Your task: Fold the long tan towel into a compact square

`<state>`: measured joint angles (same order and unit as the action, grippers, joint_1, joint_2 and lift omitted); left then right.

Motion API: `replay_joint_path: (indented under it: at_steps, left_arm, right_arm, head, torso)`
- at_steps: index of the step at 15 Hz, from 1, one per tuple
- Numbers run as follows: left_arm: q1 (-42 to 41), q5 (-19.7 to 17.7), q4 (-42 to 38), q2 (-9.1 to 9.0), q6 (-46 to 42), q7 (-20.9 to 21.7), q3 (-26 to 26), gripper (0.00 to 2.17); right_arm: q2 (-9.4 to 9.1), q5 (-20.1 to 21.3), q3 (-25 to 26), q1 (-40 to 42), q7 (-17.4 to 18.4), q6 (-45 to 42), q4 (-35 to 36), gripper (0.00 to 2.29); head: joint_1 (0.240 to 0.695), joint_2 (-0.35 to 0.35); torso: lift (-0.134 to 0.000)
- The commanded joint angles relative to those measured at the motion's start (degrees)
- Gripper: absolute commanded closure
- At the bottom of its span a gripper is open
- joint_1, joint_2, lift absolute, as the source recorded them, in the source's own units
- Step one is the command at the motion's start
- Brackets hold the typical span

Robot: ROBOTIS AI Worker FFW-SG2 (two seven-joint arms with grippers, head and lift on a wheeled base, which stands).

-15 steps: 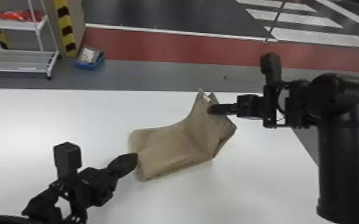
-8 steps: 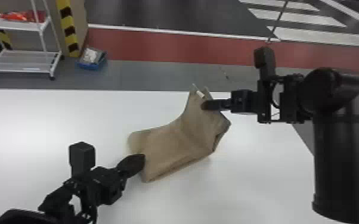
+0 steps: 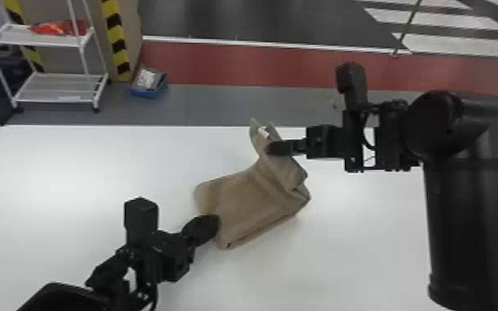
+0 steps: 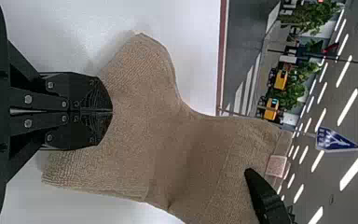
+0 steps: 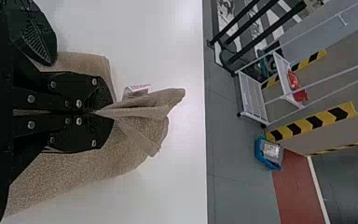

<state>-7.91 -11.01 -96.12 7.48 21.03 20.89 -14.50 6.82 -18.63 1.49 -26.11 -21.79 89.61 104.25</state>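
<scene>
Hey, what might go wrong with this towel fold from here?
The right gripper pinches the towel in a bunched ridge, so the raised end may come down creased or crooked. The left gripper is shut at the other end, with no cloth seen between its fingers, so that end might slide if the towel gets pulled.

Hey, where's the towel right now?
In the head view, the tan towel is on the white table, between the left gripper, by its left edge, and the right gripper, which pinches its raised far end.
</scene>
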Motion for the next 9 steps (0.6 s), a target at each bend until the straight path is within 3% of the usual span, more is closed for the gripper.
replay_joint_path:
  at_steps: [1, 4, 9]
  left_arm:
    - [0.0, 0.0, 0.3, -0.01, -0.7, 0.0, 0.0, 2.00]
    - [0.0, -0.3, 0.5, -0.10, -0.9, 0.0, 0.0, 2.00]
    - [0.0, -0.4, 1.1, -0.10, -2.3, 0.1, 0.0, 2.00]
  right_arm:
    - [-1.81, 0.4, -1.8, 0.1, 0.1, 0.5, 0.0, 1.31]
    - [-3.57, 1.2, -4.1, 0.2, 0.2, 0.5, -1.3, 1.31]
    - [-4.01, 3.2, -7.9, 1.2, 0.8, 0.5, -3.7, 1.31]
  head:
    - [0.695, -0.103]
    - [0.695, -0.063]
    - [0.695, -0.033]
  torso:
    - [-0.123]
    - [-0.123]
    - [-0.123]
